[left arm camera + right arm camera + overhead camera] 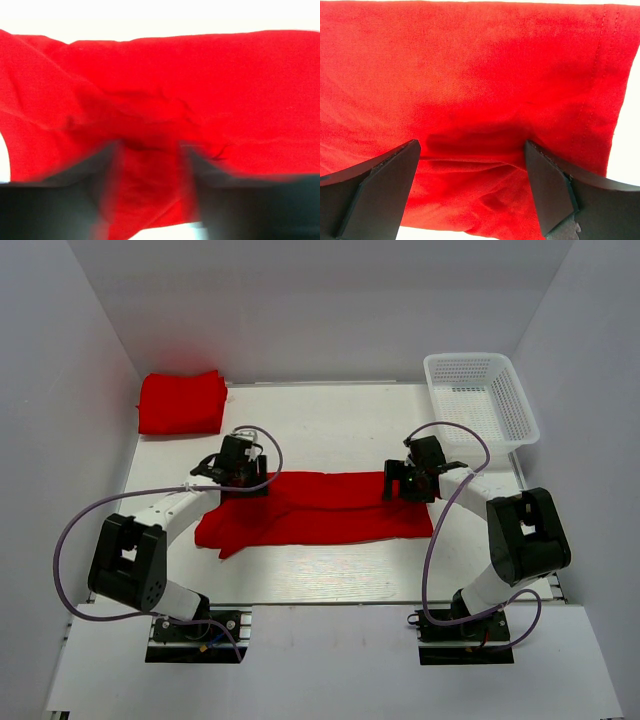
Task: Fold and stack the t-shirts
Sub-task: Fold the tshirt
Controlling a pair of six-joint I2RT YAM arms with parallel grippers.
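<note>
From above, shows a long t-shirt (330, 508) across the table (330, 430), a folded t-shirt (181, 403) far left, left gripper (243, 483) and right gripper (410, 485) on the long one's ends. Left wrist: blurred fingers (75, 180) part-open over cloth, gripping nothing. Right wrist: fingers (380, 180) spread wide, straddling cloth, empty

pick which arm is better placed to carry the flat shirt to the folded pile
Left, probably. The left gripper sits at the left end of the shirt, and the pile lies in the far left corner. The right gripper is at the opposite end, by the basket.
</note>
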